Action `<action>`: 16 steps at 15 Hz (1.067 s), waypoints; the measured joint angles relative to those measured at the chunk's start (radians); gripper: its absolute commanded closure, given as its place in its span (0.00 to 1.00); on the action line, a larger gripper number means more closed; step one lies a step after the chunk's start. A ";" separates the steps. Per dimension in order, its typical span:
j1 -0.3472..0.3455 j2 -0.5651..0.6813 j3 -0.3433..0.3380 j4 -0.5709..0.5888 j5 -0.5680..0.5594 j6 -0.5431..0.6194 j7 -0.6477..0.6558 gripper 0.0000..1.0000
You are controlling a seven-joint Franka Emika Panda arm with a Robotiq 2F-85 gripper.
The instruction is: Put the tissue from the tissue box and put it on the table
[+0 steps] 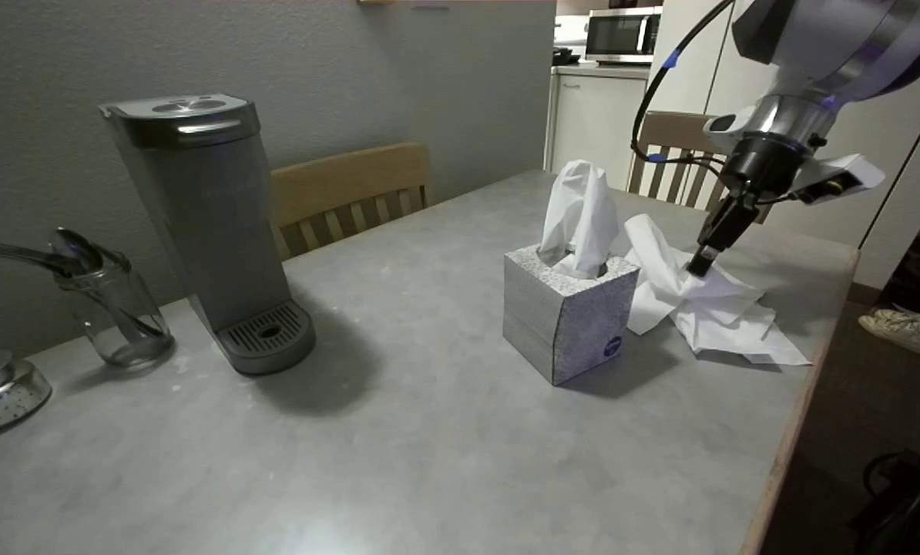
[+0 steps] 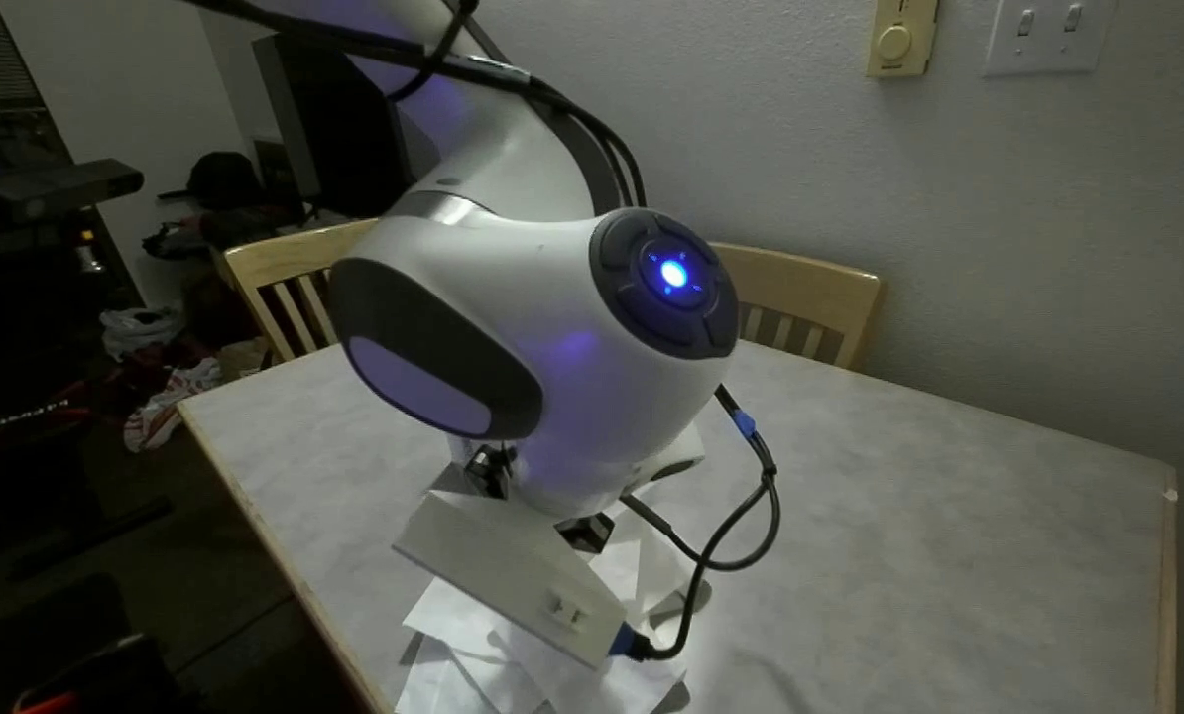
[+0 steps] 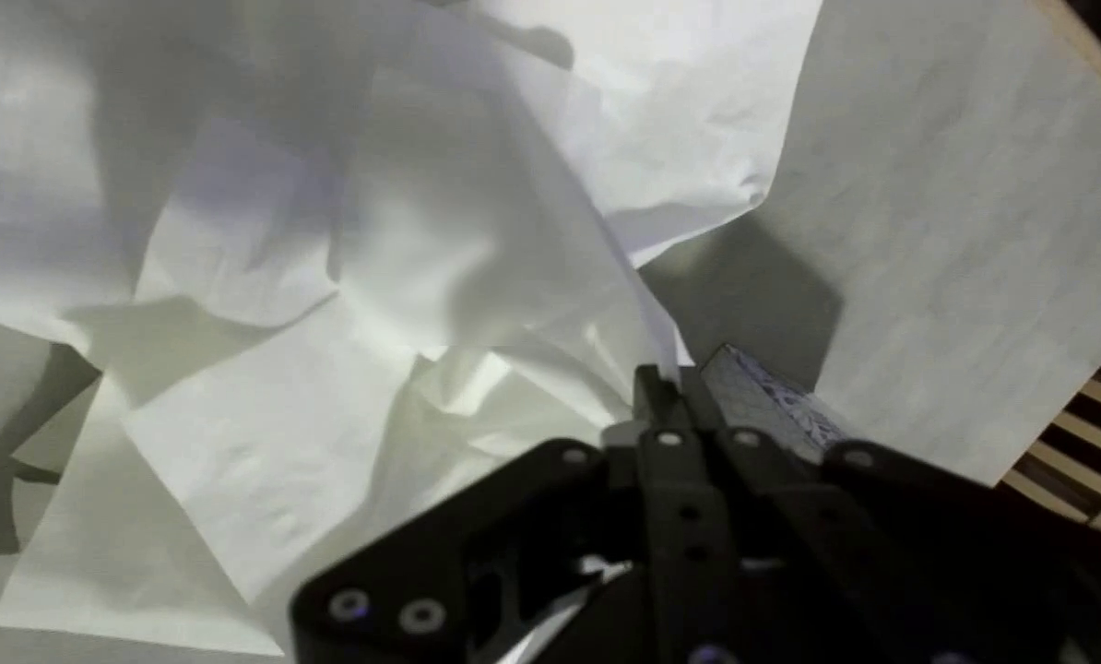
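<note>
A white tissue (image 3: 550, 231) runs up to my fingertips in the wrist view. My gripper (image 3: 675, 378) is closed with its edge pinched between the tips. In an exterior view my gripper (image 1: 703, 260) points down, low over crumpled white tissue (image 1: 726, 316) spread on the grey table (image 1: 429, 432). I cannot tell the held sheet from the others there. The pale grey tissue box (image 1: 560, 324) stands upright beside it, with another white tissue (image 1: 581, 212) sticking up from its slot. The box (image 3: 753, 397) also shows right of my fingertips in the wrist view.
A tall grey coffee maker (image 1: 213, 231), a glass jar with cutlery (image 1: 125, 316) and a lidded glass jar (image 1: 1, 397) stand near the wall. Wooden chairs (image 1: 352, 185) are at the table's sides. In an exterior view the arm (image 2: 552, 357) hides most of the gripper.
</note>
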 measured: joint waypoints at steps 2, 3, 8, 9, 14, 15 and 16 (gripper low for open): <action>-0.002 0.020 0.012 0.023 -0.003 0.000 0.000 0.61; -0.002 0.028 0.017 0.035 -0.004 0.000 0.000 0.53; -0.002 0.045 0.030 0.077 -0.019 0.000 0.004 0.43; -0.002 0.045 0.031 0.076 -0.019 0.000 0.004 0.38; -0.003 0.045 0.031 0.076 -0.019 0.000 0.004 0.13; -0.003 0.045 0.031 0.076 -0.019 0.000 0.004 0.12; -0.003 0.045 0.032 0.076 -0.019 0.000 0.004 0.06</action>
